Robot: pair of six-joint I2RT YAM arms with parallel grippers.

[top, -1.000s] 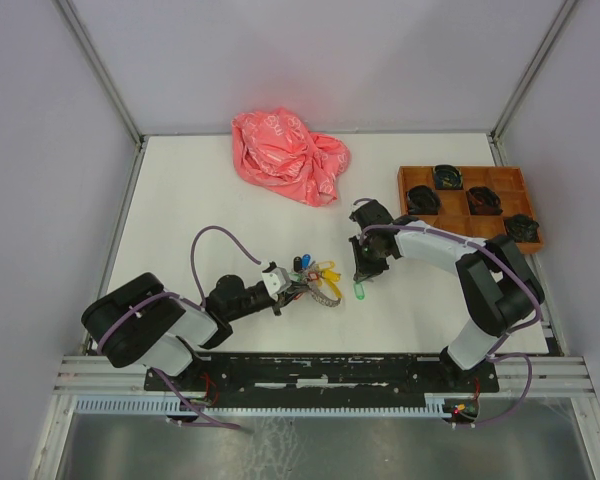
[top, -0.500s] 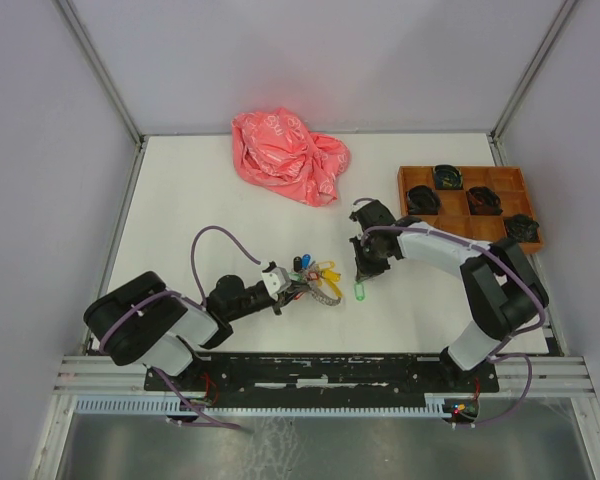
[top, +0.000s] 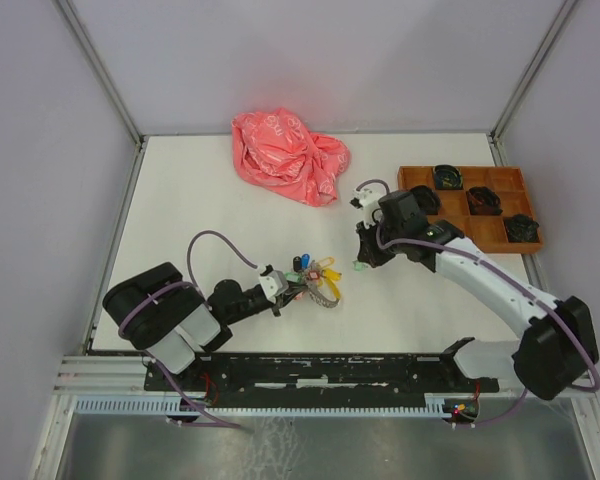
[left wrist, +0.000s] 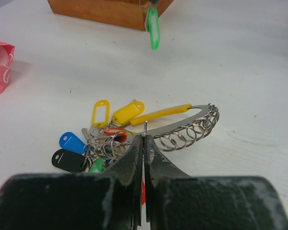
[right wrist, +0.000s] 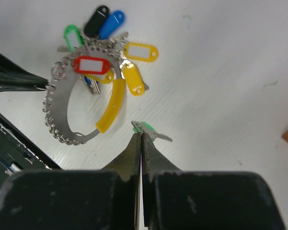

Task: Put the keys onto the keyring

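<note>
Right gripper [right wrist: 140, 137]: fingers closed, pinching green-tag key [left wrist: 153, 28]. Key small, silver; oval green tag hangs below it, off table [top: 180, 200], near keyring [right wrist: 69, 122]. Left gripper [left wrist: 144, 142]: fingers closed on keyring's wire loop. Red-tag key [right wrist: 90, 63]: lies across keyring.

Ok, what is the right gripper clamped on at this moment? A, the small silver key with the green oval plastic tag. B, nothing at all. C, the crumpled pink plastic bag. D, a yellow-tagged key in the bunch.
A: in the right wrist view the right gripper is shut, and the small silver key with the green oval plastic tag sticks out right at its fingertips.
</note>
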